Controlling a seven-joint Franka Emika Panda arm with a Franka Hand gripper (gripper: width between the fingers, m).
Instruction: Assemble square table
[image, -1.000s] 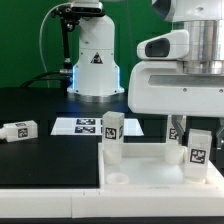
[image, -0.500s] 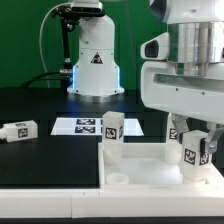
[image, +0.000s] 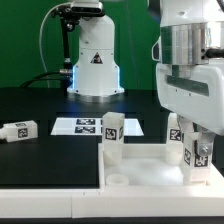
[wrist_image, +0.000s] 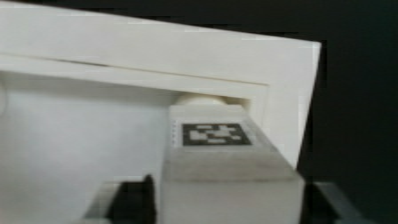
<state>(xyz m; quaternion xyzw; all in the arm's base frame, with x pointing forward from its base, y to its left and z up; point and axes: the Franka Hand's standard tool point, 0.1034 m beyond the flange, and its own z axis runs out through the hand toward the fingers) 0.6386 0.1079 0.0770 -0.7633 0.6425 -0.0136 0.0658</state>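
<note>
The square table top (image: 150, 182) lies white at the front of the exterior view, on its right. Three white tagged legs stand upright in its corners: one at the back left (image: 112, 136), one at the back right (image: 176, 130) and one nearer the front right (image: 199, 160). My gripper (image: 197, 145) has come down over that front right leg, with a finger close against each side. In the wrist view the leg (wrist_image: 217, 150) fills the gap between the dark fingers (wrist_image: 132, 200) of my gripper (wrist_image: 228, 208), above the top's rim (wrist_image: 107, 70). A fourth leg (image: 18, 130) lies loose at the exterior view's left.
The marker board (image: 84, 126) lies flat on the black table behind the top. The white robot base (image: 93, 60) with a triangle sticker stands at the back, cables to its left.
My gripper has stayed over the front right leg, which still sits between the fingers. The other legs have not moved.
</note>
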